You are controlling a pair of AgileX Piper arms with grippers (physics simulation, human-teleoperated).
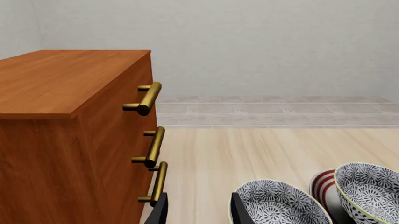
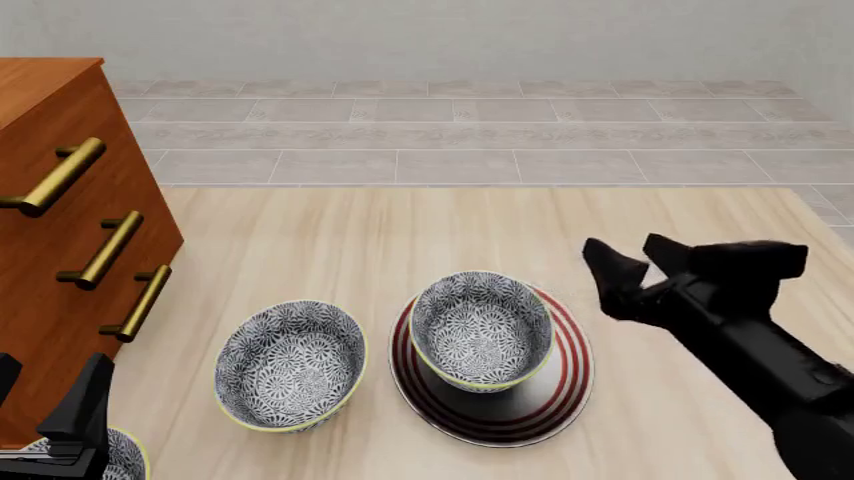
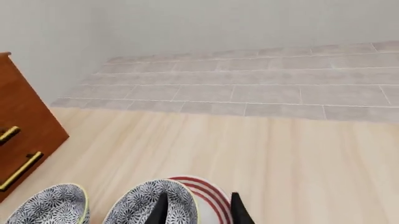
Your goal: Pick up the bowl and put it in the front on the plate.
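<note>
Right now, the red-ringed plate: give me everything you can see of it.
The plate is large, round, flat and white with several concentric red rings near its rim, glossy like glazed ceramic. It lies level on the light wood table. A patterned bowl sits upright on it, toward its left-rear side, covering much of the centre. A second matching bowl stands just to its left on the table; contact between them is unclear. No gripper touches it.
</note>
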